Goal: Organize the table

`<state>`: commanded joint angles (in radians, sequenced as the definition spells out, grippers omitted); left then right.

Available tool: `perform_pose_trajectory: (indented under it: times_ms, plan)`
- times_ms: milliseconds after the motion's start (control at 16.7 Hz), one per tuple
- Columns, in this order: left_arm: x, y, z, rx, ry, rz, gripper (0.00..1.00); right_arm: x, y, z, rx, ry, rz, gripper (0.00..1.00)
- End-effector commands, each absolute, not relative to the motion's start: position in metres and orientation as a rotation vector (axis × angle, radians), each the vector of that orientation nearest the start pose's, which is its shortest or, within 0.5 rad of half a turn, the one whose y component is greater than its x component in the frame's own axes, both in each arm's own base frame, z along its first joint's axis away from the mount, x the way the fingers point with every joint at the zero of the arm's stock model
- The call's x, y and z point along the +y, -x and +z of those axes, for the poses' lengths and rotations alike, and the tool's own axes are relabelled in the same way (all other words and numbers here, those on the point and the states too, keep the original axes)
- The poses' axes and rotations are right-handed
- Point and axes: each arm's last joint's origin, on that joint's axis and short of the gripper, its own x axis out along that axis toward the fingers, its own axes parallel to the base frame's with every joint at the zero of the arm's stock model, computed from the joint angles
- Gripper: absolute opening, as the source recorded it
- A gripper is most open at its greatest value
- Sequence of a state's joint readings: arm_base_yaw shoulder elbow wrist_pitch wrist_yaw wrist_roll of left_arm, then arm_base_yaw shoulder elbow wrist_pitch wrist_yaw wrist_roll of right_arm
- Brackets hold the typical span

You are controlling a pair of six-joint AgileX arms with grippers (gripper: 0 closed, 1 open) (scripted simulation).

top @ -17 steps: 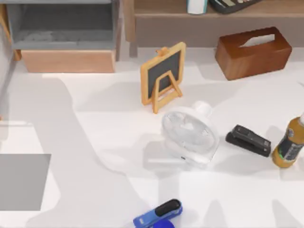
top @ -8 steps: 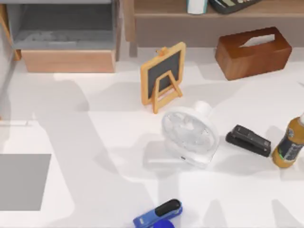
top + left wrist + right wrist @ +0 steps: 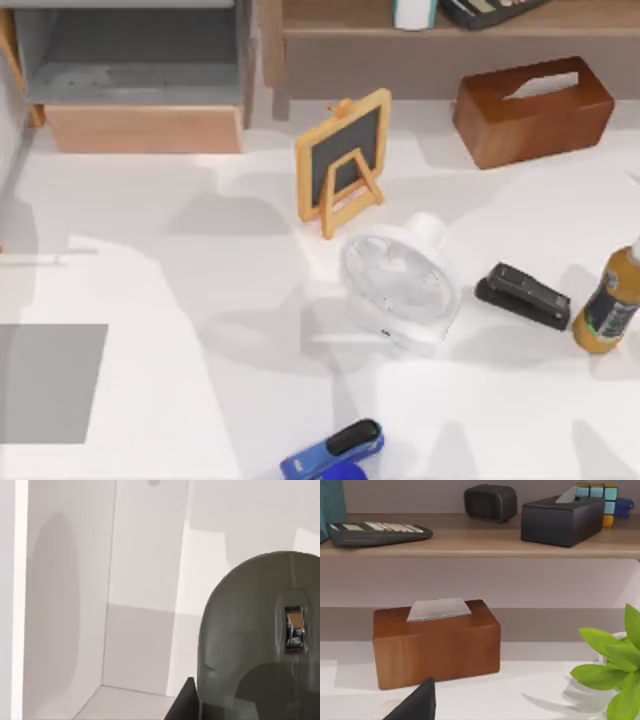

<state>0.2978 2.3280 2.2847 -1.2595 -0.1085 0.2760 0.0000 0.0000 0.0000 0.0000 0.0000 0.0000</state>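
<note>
Right wrist camera over the broad white table [image 3: 200,300], left one facing a white-walled space.
Right wrist faces a brown wooden tissue box [image 3: 436,641] below a shelf; whether either arm's fingers are clenched or released cannot be told.

Office-like desk: calculator [image 3: 375,532] on shelf [image 3: 480,545], stapler [image 3: 522,296], tissue box [image 3: 533,110], small chalkboard [image 3: 345,160].

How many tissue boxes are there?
2. A brown wooden tissue box sits on the table at the top view's far right, and a black tissue box sits on the shelf above it. Others may be hidden.
</note>
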Motion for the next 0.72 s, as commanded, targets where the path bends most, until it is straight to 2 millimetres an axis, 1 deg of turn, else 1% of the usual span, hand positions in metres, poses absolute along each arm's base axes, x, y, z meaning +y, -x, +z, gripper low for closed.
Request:
perform_pose_trajectory:
  times_ms: [420,720]
  plan:
    - [0.128,-0.429,0.297,1.266,-0.173,0.219,0.0,-0.001,-0.106,0.16,0.0,0.0,0.0,1.0]
    - [0.111,-0.406,0.327,1.202,-0.209,0.236,0.0,-0.001,-0.106,0.16,0.0,0.0,0.0,1.0]
